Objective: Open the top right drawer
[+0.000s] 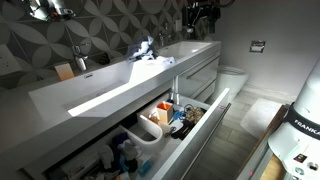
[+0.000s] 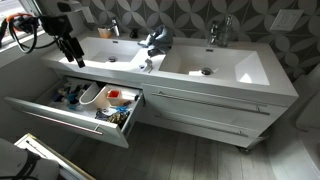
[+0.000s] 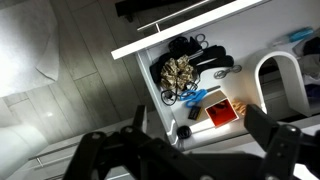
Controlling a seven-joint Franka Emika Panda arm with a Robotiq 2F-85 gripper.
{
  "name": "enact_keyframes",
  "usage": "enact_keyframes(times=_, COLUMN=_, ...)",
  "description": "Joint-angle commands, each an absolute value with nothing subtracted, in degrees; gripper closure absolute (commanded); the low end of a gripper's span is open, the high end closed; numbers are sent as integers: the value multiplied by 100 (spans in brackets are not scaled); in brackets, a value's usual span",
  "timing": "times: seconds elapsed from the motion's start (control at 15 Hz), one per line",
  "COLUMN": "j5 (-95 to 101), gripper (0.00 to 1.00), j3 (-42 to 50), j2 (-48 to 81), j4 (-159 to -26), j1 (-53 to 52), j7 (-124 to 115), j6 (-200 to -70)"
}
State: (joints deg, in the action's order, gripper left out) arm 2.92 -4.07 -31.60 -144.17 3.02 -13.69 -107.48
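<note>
Blurred, and cropped by the bottom edge of the wrist view: dark metal fingers [image 3: 275, 150]. Cut off at its right edge: curved white plastic bin [image 3: 290, 75]. Too small to identify in both exterior views: cluttered items [image 1: 172, 118] [image 2: 100, 100] inside the open pale-grey drawer [image 1: 207, 118] [image 2: 70, 120]. Clipped by an exterior view's right edge: white robot base with lettering [image 1: 305, 130].

Gripper [image 3: 192, 120] held high, pointing down; jaws spread wide, empty

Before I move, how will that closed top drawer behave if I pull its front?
The top drawer front looks flat, smooth and handleless, so a pinch would likely slip; hooking its upper edge seems safer. It looks shallow and wide, so it probably slides lightly, though its contents are hidden.
</note>
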Motion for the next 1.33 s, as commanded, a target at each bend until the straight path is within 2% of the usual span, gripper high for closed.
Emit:
enact_keyframes(times=0.0, j5=6, gripper=0, j3=134, j2=-2847, j4=-14328, j1=570, j7=-1356, j6=-11206)
enact_keyframes(times=0.53, j5=-1515, gripper=0, j3=1585, j2=-1287, j4=-13935, j1=1054, j7=-620, j6=-12777)
enact_keyframes(times=0.87, j5=-2780, gripper=0, j3=1686, j2=-107, j4=-13508, j1=1057, j7=-433, j6=-14103)
enact_keyframes(times=1.27, j5=-3465, gripper=0, j3=1579, j2=1478, j4=-12735, j1=1538, j7=-264, j6=-14312)
